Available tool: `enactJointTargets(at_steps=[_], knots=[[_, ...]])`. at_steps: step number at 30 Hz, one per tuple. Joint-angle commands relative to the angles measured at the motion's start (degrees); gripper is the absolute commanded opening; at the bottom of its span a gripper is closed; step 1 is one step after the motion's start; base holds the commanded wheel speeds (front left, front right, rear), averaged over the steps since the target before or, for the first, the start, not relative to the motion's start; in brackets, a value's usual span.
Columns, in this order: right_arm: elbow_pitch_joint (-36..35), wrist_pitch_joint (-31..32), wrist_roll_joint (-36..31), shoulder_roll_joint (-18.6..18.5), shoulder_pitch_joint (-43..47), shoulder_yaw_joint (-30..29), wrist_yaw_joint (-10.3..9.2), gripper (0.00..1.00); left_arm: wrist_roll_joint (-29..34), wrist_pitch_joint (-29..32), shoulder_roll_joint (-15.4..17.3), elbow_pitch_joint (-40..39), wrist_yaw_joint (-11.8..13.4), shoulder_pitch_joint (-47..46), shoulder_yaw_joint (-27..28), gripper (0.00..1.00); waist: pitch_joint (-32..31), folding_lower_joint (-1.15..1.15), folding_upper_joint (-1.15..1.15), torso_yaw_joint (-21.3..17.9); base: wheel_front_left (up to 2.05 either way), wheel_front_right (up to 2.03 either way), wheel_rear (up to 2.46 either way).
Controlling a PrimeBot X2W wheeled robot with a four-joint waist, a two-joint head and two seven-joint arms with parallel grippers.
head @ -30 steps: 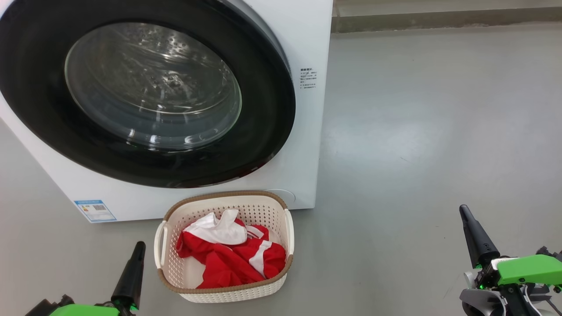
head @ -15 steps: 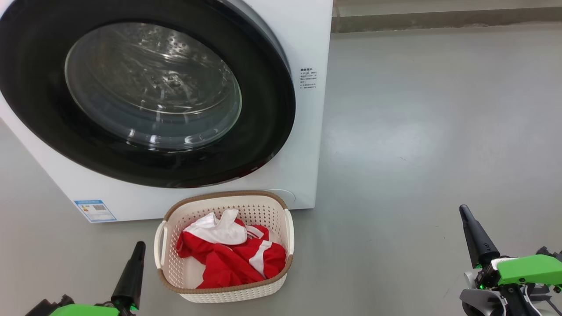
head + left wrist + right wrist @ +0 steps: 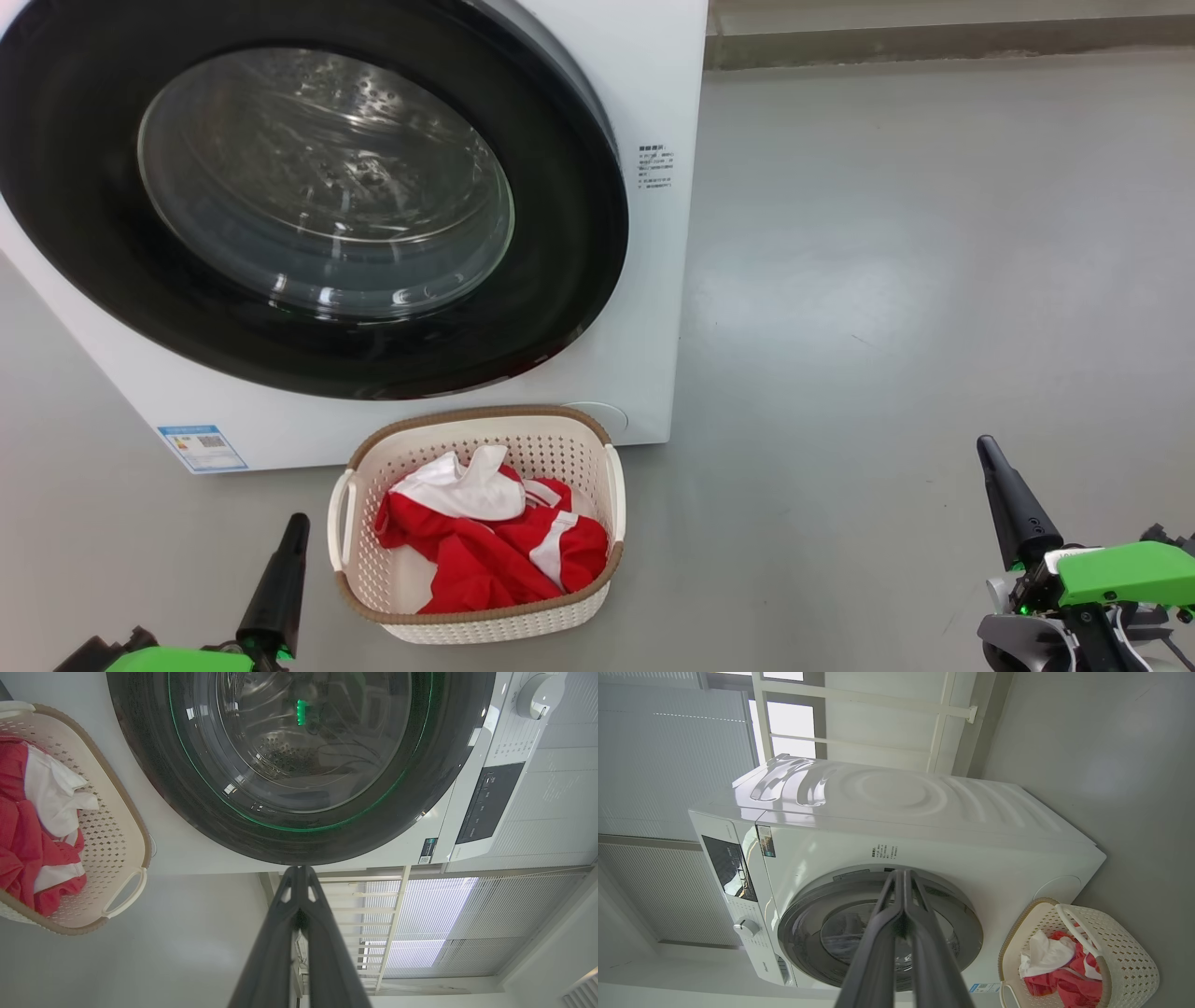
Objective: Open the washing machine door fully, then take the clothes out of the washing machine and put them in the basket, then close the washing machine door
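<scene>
Door: washing machine door [image 3: 317, 187] shut flush (task seemingly finished).
Basket: basket [image 3: 373, 579] holds clothes [image 3: 485, 560].
Hands: left hand [image 3: 297, 523], right hand [image 3: 986, 450] clenched empty, parked clear.

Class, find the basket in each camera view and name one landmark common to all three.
Head view: basket bottom centre, below the washing machine door.
Left wrist view: basket far left, door at its right.
Right wrist view: basket bottom right, door at its left.
Shared landmark: that door.
</scene>
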Motion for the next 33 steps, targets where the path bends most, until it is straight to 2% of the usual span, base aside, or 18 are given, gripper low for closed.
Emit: enactJointTargets(at_steps=[1, 33], knots=[[-1.8, 0.3, 0.2, -0.9, -2.4, 0.8, 0.03, 0.0, -0.6, 0.2, 0.4, -1.5, -0.4, -2.2, 2.1, 0.0, 0.0, 0.0, 0.0, 0.0, 0.0, 0.0, 0.0], [-1.8, 0.3, 0.2, -0.9, -2.4, 0.8, 0.03, 0.0, -0.6, 0.2, 0.4, -1.5, -0.4, -2.2, 2.1, 0.0, 0.0, 0.0, 0.0, 0.0, 0.0, 0.0, 0.0]])
